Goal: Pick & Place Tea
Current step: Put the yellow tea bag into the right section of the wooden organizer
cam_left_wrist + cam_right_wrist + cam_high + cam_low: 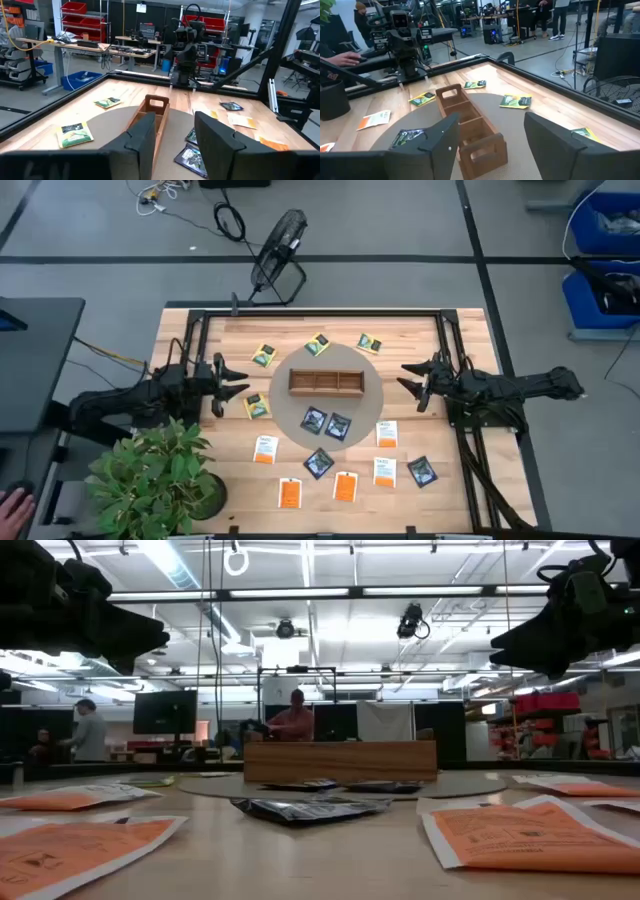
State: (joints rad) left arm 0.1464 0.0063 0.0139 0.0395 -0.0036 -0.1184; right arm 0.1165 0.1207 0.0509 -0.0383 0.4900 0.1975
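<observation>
The left pincer (237,383) hovers above the desk (200,330) near its left edge, fingers parted with only air between them, holding nothing. The right pincer (410,379) hangs over the right part of the desk, its fingers spread wide and likewise empty; both point inward at the wooden tray (326,382).

That tray, long and divided into compartments, lies on a round grey mat (368,408) near the middle of the desk, between the two pincers. Its compartments look empty from above.

The tea lies scattered flat around it. Three yellow-green packets (318,344) sit toward the far edge, and a fourth (257,407) lies just below the left pincer's fingertips. Two dark packets (326,422) rest on the mat on the near side of the tray, a third (319,463) is just off the mat, and a fourth (423,471) lies toward the near right corner. White-and-orange packets (386,434) sit right of the mat and another (265,449) to its left, with orange packets (290,493) along the near edge.

A potted plant (155,475) stands at the near left corner, its leaves overlapping the left arm. A fan (278,242) stands on the floor beyond the far edge.
</observation>
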